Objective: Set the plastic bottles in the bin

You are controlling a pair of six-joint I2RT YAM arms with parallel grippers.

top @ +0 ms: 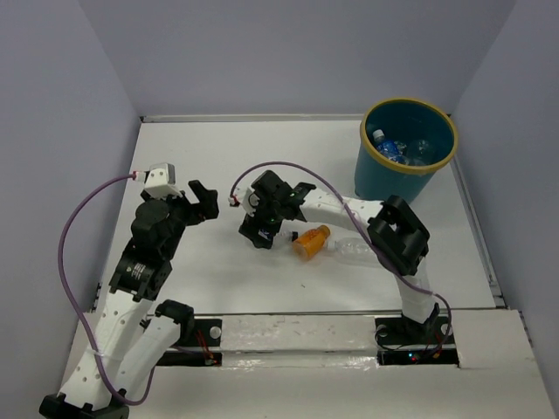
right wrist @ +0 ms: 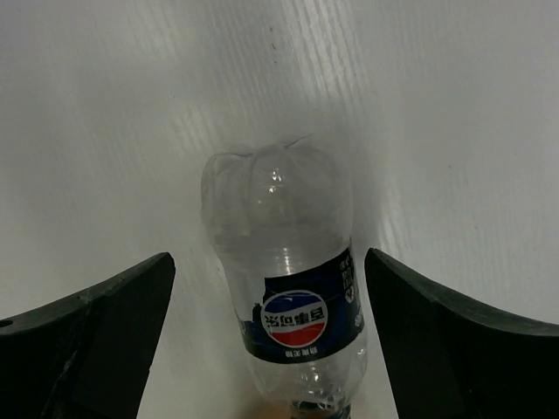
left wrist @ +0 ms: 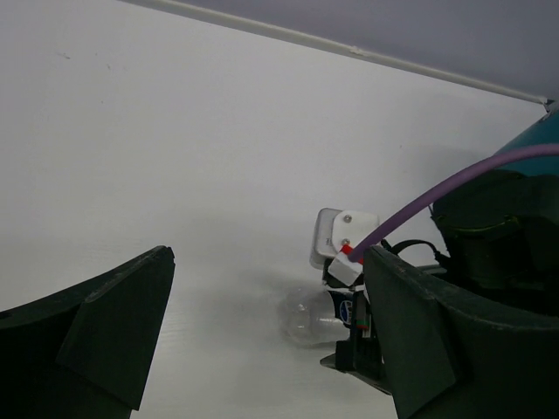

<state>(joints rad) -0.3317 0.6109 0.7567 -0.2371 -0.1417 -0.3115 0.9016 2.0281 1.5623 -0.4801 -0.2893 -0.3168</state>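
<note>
Now right gripper (right wrist: pixel 269 262) spread wide, low over table (top: pixel 262 148). Blue-label bottle (right wrist: pixel 288 297) lies flat between its fingers, gap either side. Left gripper (left wrist: pixel 269 253) also spread, holding nothing, off to left. Orange bottle (top: pixel 311 242) and long clear bottle (top: pixel 354 251) lie side by side under right arm (top: pixel 349 209). Bin (top: pixel 384 175) at far right corner, several bottles (top: pixel 390 148) inside.

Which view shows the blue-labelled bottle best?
The right wrist view: the bottle lies inside the open right gripper, label clear. The left wrist view shows only its base end, small. In the top view the gripper hides it.
</note>
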